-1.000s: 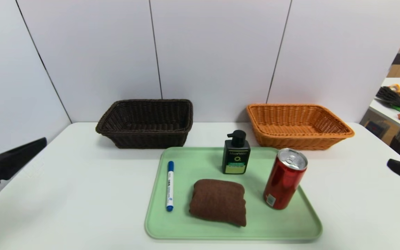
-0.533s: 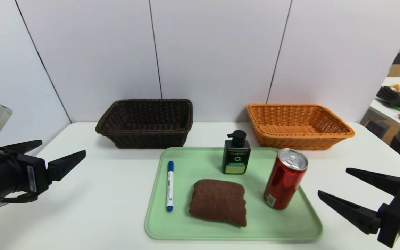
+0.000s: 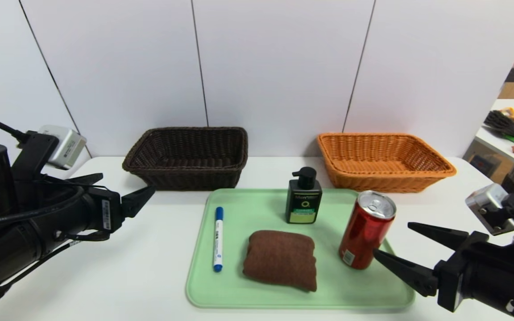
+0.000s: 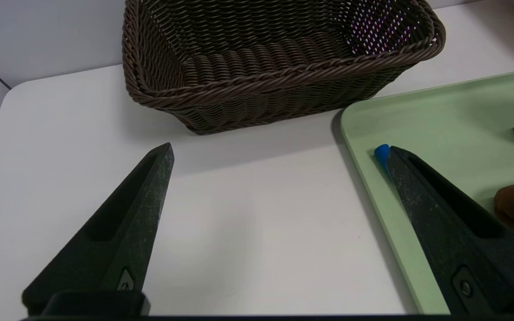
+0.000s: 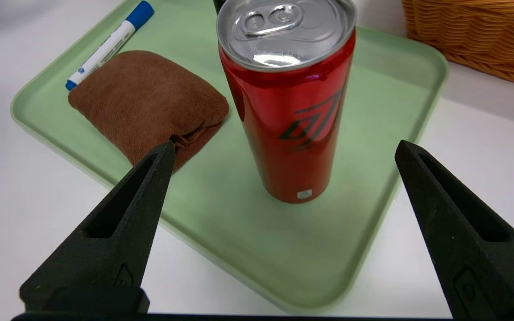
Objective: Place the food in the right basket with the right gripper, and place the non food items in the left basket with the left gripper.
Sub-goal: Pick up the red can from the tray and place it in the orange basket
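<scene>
The tall red aluminium drink can (image 3: pixel 366 229) stands upright on the right part of the pale green plastic tray (image 3: pixel 283 298) on the white worktop (image 3: pixel 127 267). The right gripper (image 3: pixel 399 246), fingers apart, sits just right of the can, not touching it. The left gripper (image 3: pixel 118 189), fingers apart, hovers left of the tray. On the tray: white marker with blue cap (image 3: pixel 217 238), folded brown towel (image 3: pixel 280 259), dark green pump bottle (image 3: pixel 303 197). Dark brown wicker basket (image 3: pixel 188 157) far left; orange wicker basket (image 3: pixel 383 161) far right.
</scene>
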Robot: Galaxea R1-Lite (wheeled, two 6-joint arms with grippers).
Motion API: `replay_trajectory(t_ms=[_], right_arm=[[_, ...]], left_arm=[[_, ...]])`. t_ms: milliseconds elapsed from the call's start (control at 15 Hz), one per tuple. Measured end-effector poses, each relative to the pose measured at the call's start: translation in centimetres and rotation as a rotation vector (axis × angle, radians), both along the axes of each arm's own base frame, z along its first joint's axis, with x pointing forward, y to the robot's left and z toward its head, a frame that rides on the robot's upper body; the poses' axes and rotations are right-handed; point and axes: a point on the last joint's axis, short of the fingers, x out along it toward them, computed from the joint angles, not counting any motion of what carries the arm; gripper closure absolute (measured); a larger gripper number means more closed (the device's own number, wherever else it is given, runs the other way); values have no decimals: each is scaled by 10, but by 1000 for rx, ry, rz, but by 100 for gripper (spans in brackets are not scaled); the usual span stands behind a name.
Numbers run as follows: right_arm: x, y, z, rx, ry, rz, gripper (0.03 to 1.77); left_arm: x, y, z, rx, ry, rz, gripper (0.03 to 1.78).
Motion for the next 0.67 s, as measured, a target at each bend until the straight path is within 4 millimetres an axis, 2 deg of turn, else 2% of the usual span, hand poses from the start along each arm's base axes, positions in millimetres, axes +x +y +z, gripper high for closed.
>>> replay_trajectory(t_ms=[400,667], right_arm=[[33,18,-15,21,-44,-28,10],[40,21,-26,6,-8,-43,10]], left_arm=[[3,-5,-8,12,34,-12,12],[4,-5,-8,11,37,-12,12]])
